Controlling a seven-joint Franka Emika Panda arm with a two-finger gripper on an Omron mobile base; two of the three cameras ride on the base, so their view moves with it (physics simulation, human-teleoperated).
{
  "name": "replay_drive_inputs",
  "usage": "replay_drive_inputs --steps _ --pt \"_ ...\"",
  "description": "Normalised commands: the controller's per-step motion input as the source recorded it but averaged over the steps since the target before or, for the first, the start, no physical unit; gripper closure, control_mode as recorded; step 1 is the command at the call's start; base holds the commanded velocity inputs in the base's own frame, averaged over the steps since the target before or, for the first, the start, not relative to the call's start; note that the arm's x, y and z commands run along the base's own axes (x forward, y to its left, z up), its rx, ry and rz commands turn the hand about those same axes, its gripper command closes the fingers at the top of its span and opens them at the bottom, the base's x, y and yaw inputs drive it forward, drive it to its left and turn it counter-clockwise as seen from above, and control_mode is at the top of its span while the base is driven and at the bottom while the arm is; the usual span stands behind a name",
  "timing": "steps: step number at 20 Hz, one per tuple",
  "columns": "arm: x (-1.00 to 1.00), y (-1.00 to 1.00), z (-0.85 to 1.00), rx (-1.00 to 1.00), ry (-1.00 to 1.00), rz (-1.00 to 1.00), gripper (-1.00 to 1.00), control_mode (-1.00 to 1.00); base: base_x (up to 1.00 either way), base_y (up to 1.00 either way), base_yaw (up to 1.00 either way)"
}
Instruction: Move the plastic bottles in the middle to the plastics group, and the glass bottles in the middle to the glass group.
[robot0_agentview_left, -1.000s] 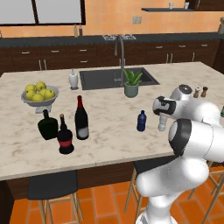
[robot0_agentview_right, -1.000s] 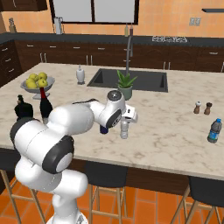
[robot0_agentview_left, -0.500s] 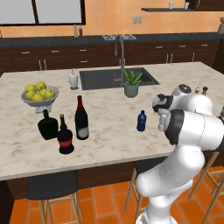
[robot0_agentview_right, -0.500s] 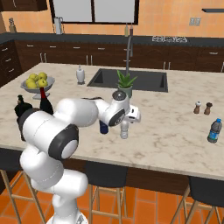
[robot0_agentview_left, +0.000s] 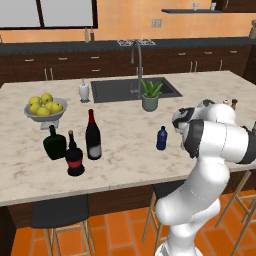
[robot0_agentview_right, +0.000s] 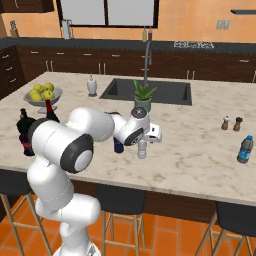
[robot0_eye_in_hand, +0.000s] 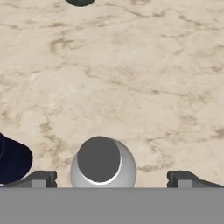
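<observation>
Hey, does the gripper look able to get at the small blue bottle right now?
Probably yes. The gripper hangs open over the counter, the blue bottle close beside it. A small grey bottle between the fingertips may need clearing first.

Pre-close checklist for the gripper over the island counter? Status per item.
1. Gripper jaws open: ok.
2. Small grey bottle with dark cap sits between the fingertips, roughly centred: ok.
3. Small grey bottle upright on the counter: ok.
4. Fingers low enough to grip its body: cannot tell.
5. Small blue bottle clear of the fingers: it stands close beside one fingertip in the hand view: cannot tell.
</observation>
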Motion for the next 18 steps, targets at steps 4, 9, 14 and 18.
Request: replay_drive_inputs --steps 4,9,14,18 --pt "0.19 0.00 -0.23 0.00 0.00 0.05 -1.00 -1.00 0.00 0.00 0.00" --pt "0.00 0.00 0.00 0.00 0.00 0.01 1.00 -1.00 0.00 0.00 0.00" --pt "-0.27 -0.14 0.09 0.00 0.00 -0.01 1.00 -1.00 0.00 0.00 0.00" --pt "-0.50 -0.54 0.23 0.00 0.00 -0.11 1.00 -1.00 0.00 0.00 0.00"
